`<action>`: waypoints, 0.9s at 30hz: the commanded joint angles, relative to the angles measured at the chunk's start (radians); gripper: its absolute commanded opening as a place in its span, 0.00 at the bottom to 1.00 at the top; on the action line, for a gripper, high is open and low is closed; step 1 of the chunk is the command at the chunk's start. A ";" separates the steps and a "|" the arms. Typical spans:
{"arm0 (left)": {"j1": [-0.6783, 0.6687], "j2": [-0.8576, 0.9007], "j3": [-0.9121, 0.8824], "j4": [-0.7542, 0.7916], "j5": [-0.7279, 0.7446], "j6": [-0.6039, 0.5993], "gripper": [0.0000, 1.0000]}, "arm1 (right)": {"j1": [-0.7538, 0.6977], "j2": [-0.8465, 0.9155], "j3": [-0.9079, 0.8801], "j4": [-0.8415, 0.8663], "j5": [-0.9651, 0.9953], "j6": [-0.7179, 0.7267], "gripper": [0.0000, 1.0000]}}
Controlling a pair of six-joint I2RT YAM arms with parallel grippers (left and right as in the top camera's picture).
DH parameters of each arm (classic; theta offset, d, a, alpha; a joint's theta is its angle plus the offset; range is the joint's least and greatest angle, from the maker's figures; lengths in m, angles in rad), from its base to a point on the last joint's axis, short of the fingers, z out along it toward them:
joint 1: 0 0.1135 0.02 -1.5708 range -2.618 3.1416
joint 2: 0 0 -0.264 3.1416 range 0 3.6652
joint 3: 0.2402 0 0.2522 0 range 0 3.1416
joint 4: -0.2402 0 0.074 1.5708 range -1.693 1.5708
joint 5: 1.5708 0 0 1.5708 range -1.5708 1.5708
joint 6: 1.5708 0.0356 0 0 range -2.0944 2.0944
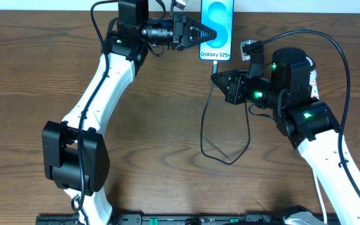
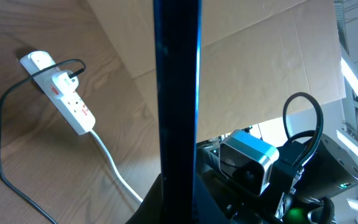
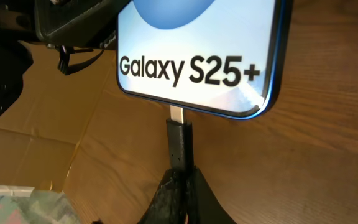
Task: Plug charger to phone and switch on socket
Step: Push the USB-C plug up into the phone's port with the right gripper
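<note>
Right pincer (image 3: 180, 177), charger (image 3: 180, 140) tip partly hidden

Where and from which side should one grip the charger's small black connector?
Grip the small black connector on its flat black body behind the metal tip, coming from the cable side: the tip points at the bottom edge of the slim blue-edged phone, so the right pincer there leaves the tip free.

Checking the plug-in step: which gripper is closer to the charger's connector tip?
Right. The right gripper pinches the connector's black body behind the tip at the phone's bottom edge; the left gripper clamps the phone's side, farther up.
</note>
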 commanded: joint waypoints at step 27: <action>-0.001 -0.035 0.015 0.009 0.043 0.006 0.07 | 0.005 0.002 0.024 0.029 -0.001 0.028 0.01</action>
